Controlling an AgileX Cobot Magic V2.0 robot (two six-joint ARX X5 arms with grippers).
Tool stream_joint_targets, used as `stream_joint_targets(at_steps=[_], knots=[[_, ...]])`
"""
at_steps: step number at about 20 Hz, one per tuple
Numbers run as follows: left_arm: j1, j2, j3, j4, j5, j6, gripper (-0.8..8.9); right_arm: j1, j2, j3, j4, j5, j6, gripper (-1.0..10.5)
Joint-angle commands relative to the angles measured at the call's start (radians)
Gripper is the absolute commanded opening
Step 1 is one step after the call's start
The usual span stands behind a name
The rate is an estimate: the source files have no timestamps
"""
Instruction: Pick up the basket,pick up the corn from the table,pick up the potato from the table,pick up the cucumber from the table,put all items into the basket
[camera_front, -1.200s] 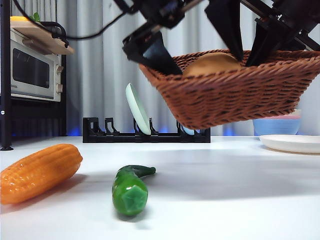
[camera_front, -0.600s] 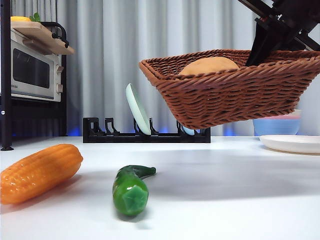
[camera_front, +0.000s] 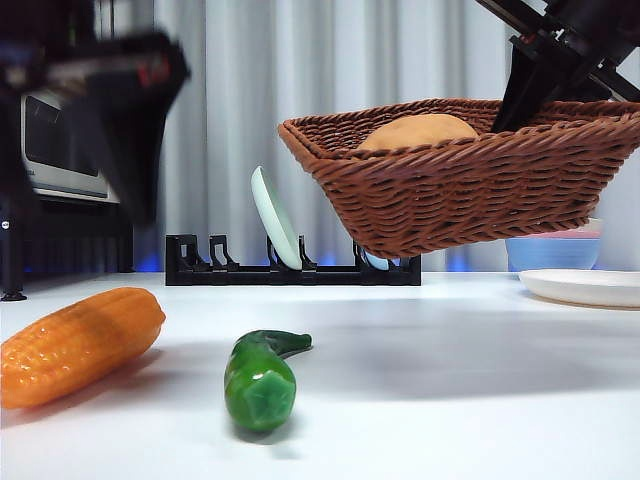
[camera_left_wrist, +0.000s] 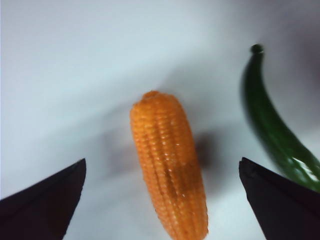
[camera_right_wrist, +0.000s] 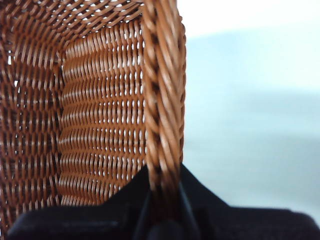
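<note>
Left tool (camera_left_wrist: 160, 200) spread above corn (camera_left_wrist: 170, 165), cucumber (camera_left_wrist: 275, 130) beside; right tool (camera_right_wrist: 162, 220) pinching basket (camera_right_wrist: 162, 100) rim.

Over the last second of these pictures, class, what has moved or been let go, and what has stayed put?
The left gripper, which a second ago was at the basket over the potato, left it and now hangs open above the corn, a dark blur at upper left in the front view. The right gripper stays clamped on the raised basket's rim. Corn and cucumber lie unmoved on the table.
</note>
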Motion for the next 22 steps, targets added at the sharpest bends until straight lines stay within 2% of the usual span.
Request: stream_joint_targets(at_steps=[1,4,8,9,10,12,13,16,19,22], knots=[[0.063,0.044,-0.032,0.052,0.092,0.023,5.61,0.001,-0.003,0.001,0.018,-0.009,0.013,-0.1],[0.101,0.134,-0.033,0.089,0.120,0.061,5.61,0.001,-0.003,0.001,0.018,-0.009,0.013,-0.1],[0.103,0.246,-0.033,0.148,0.125,0.065,5.60,0.001,-0.003,0.001,0.017,-0.009,0.013,-0.1],[0.103,0.270,-0.033,0.153,0.124,0.065,5.16,0.001,-0.003,0.001,0.017,-0.009,0.013,-0.1],[0.103,0.285,-0.033,0.154,0.122,0.068,4.15,0.001,-0.003,0.001,0.017,-0.009,0.013,-0.1],[0.102,0.292,-0.033,0.167,0.120,0.103,0.90,0.001,-0.003,0.001,0.016,-0.009,0.013,-0.1],[0.102,0.291,-0.033,0.180,0.122,0.121,-0.24,0.001,-0.003,0.001,0.016,-0.009,0.013,-0.1],[0.102,0.282,-0.031,0.173,0.134,0.160,-0.06,0.001,-0.003,0.001,0.016,-0.009,0.013,-0.1],[0.102,0.206,0.018,-0.010,0.289,0.239,-0.06,0.001,-0.003,0.001,0.017,-0.009,0.013,-0.1],[0.099,0.082,0.128,-0.259,0.596,0.360,-0.06,0.001,-0.003,0.001,0.018,-0.009,0.013,-0.1]])
